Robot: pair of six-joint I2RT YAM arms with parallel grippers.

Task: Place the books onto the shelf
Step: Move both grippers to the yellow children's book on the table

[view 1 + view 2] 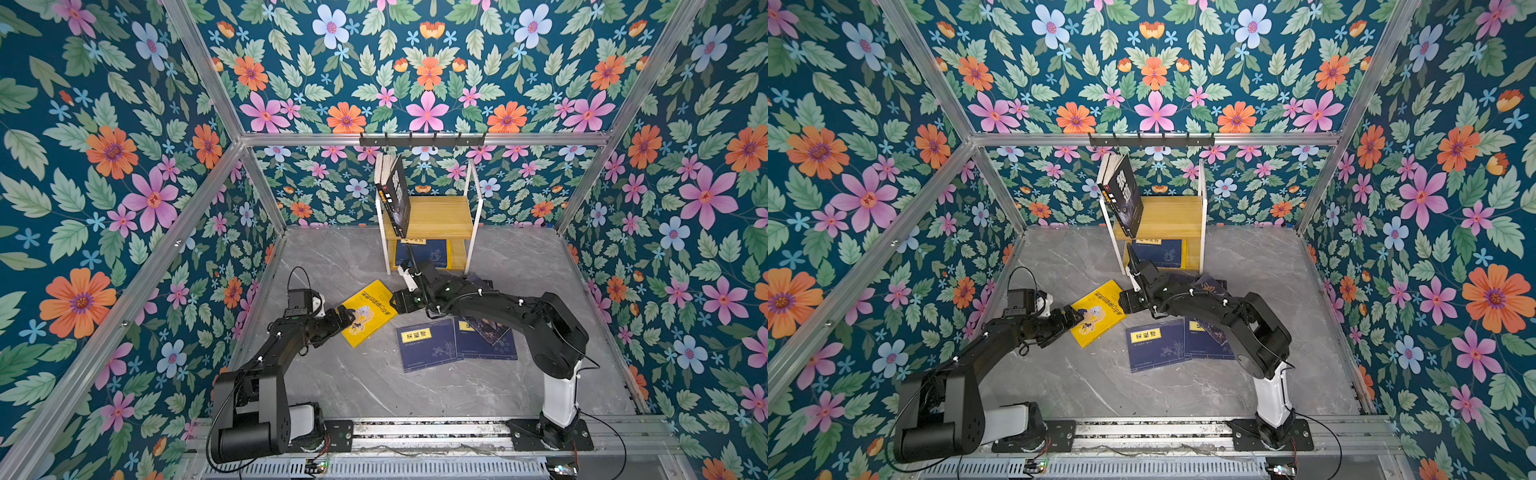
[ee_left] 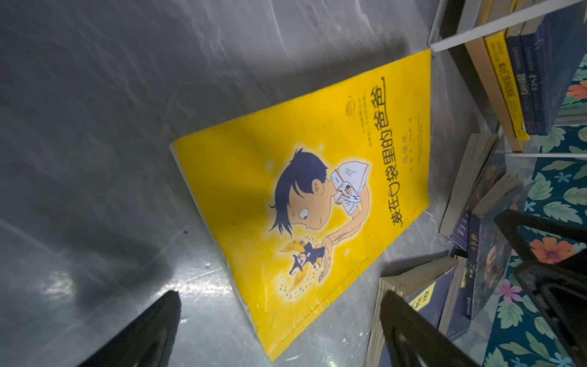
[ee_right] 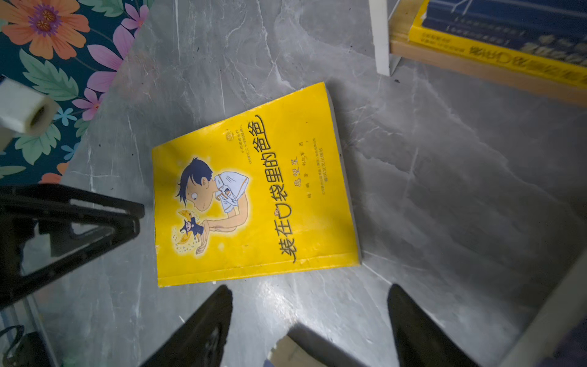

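1. Yellow book (image 1: 368, 312) lies flat, cover up, around the middle of the table (image 1: 374, 395).
2. Left hand (image 1: 348, 314) sits at the book's 9 o'clock edge, fingers spread wide and gripping nothing.
3. Right hand (image 1: 399, 302) is at the book's 3 o'clock corner. Its fingers are apart too, and it's empty.
4. Shelf (image 1: 440, 216) stands at 12 o'clock by the back wall. A black book (image 1: 397, 195) leans tilted at the top tier's 9 o'clock end, with paler ones behind it. A navy book (image 1: 422, 253) lies flat on the lower tier.
5. Navy pair (image 1: 426, 345) lies flat on the table at 4 o'clock from the yellow book, side by side and touching, partly under the right arm.
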